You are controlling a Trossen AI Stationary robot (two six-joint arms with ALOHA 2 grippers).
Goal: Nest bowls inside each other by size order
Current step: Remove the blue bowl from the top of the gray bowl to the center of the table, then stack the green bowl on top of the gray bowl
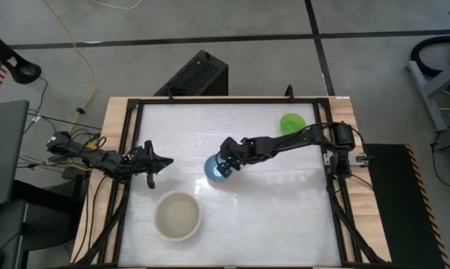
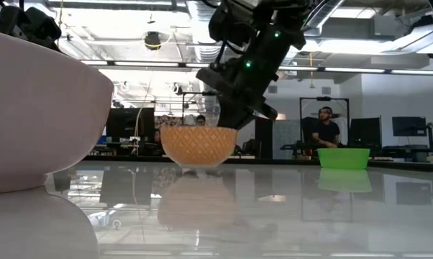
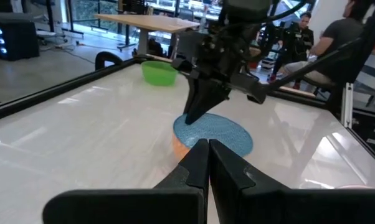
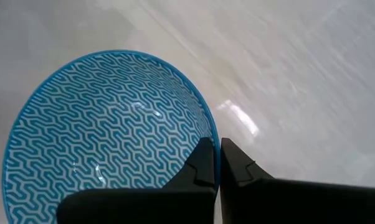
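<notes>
The light blue bowl (image 1: 214, 169) has a blue pattern inside and an orange outside (image 2: 198, 146); it stands mid-table. My right gripper (image 1: 226, 167) is shut on its rim. The bright green bowl (image 1: 292, 122) stands on its base at the far right. The cream-white bowl (image 1: 178, 216) stands on its base near the front left; its inside looks beige-grey, and I cannot tell whether a second bowl sits in it. My left gripper (image 1: 152, 160) is shut and empty, left of the blue bowl. My right gripper pinches the blue bowl's rim (image 4: 210, 127) on the side toward the table's right, one finger inside the bowl and one outside. The fingers (image 2: 234, 119) slant down from the right and above. The bowl sits upright, its base on or just at the table top.
A black frame (image 1: 128, 142) runs round the white table top. Bare table lies between the blue bowl and the cream-white bowl. People sit in the room beyond the far edge (image 2: 326, 129).
</notes>
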